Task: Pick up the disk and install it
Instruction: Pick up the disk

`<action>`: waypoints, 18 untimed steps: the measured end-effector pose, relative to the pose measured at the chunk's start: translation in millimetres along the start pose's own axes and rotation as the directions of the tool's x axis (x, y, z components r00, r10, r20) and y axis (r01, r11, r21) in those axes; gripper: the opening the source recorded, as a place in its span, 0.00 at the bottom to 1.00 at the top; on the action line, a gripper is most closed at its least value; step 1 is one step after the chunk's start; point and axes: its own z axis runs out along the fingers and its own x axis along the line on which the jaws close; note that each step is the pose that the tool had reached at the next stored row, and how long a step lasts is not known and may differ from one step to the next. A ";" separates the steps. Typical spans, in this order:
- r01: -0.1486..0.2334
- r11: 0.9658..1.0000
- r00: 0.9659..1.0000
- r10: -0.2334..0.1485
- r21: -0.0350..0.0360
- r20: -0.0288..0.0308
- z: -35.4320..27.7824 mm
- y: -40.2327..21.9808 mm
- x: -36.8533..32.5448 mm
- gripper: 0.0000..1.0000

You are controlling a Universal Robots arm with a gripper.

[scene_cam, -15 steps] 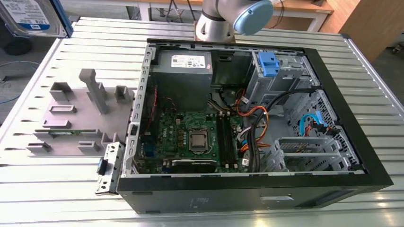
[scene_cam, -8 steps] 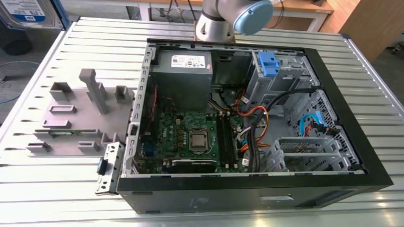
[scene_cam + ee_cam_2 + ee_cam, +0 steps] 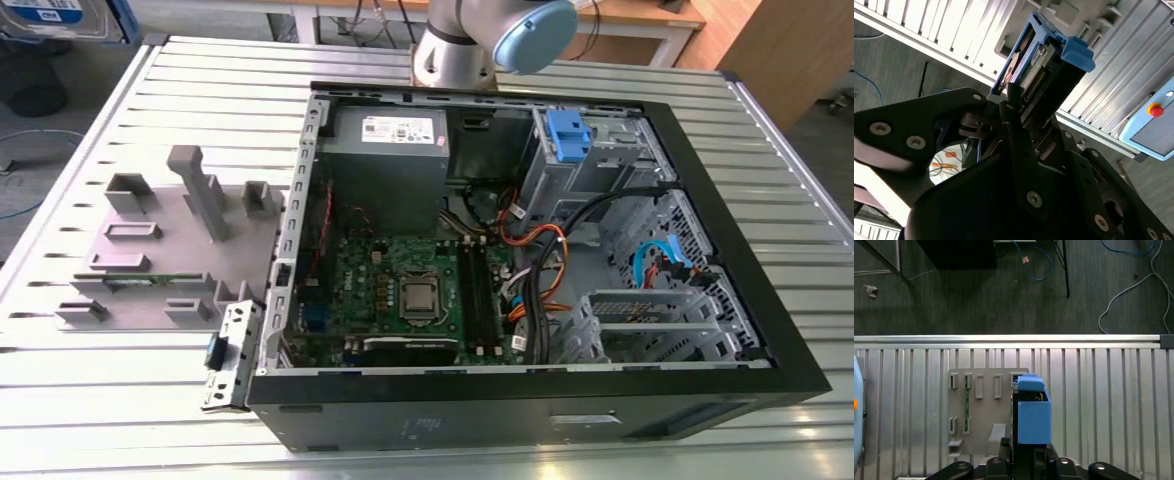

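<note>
Ribbed aluminium for the desk (image 3: pixel 120 400), loaded with an open computer case (image 3: pixel 534 410) and, just beside it on the exterior view's left, a grey slotted fixture (image 3: pixel 147 260). Found the disk (image 3: pixel 1036 62) up off the desk above that fixture, pinched edge-on between closed jaws. Judged it stiff, dense for its bulk and shock-sensitive, with smooth metal faces likely to slip. Reckoned the blue carrier (image 3: pixel 1033 415) along the long sides the safer hold, well away from the connector edge (image 3: pixel 1035 82). Caught the label only edge-on; lost the far jaw's contact behind black linkage; could not pick out the intended bay in the case.
</note>
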 end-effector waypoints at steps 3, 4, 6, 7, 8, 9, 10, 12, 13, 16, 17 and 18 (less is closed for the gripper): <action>0.000 1.000 1.000 0.000 0.000 0.000 -6.7 0.3 -0.1 0.35; 0.000 1.000 1.000 0.000 0.000 0.000 -9.0 0.4 -0.2 0.35; 0.000 1.000 1.000 0.000 0.000 0.000 -13.5 0.6 -0.3 0.35; 0.000 1.000 1.000 0.000 0.000 0.000 -15.9 0.7 -0.4 0.35; 0.000 1.000 1.000 0.000 0.000 0.000 -18.0 0.8 -0.4 0.35; 0.000 1.000 1.000 0.000 0.000 0.000 -20.1 0.8 -0.5 0.35; 0.000 1.000 1.000 0.000 0.000 0.000 -21.9 0.9 -0.5 0.35; 0.000 1.000 1.000 0.000 0.000 0.000 -24.2 1.0 -0.6 0.35; 0.000 1.000 1.000 0.000 0.000 0.000 -24.3 1.0 -0.6 0.35; 0.000 1.000 1.000 0.000 0.000 0.000 -24.2 1.0 -0.6 0.35; 0.000 1.000 1.000 0.000 0.000 0.000 -24.3 1.0 -0.6 0.35; 0.000 1.000 1.000 0.000 0.000 0.000 -24.3 1.0 -0.6 0.35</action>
